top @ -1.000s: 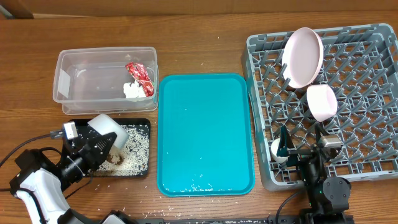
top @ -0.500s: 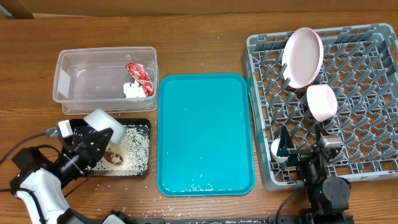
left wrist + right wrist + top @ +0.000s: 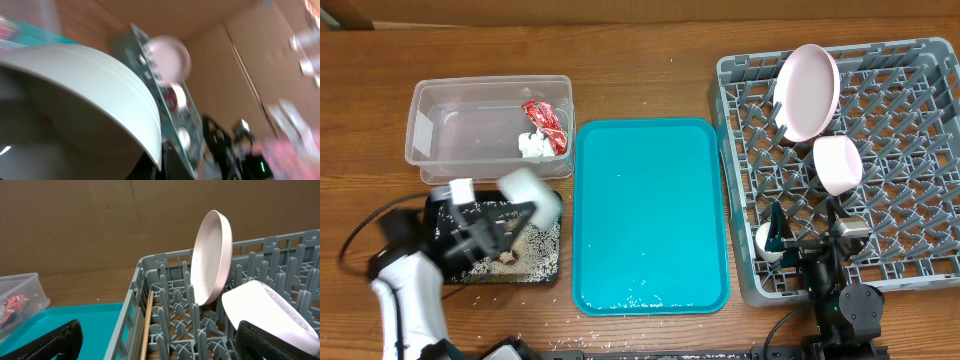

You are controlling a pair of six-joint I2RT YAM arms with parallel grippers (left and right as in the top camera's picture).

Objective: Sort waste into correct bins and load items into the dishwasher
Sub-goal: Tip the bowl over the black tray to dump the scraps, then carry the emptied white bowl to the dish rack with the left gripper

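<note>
The cream-white bowl is being gripped at its rim by the left gripper above the black tray, where rice grains are lying. The right gripper is being held wide open at the dish rack, beside the chopsticks.

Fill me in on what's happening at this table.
The left gripper holds the cream-white bowl over the black tray, where rice grains and brown bits lie. The red wrapper and tissue wad are in the clear tub. The pink plate, pink bowl and chopsticks are already in the grey rack, where the right gripper hangs open.
</note>
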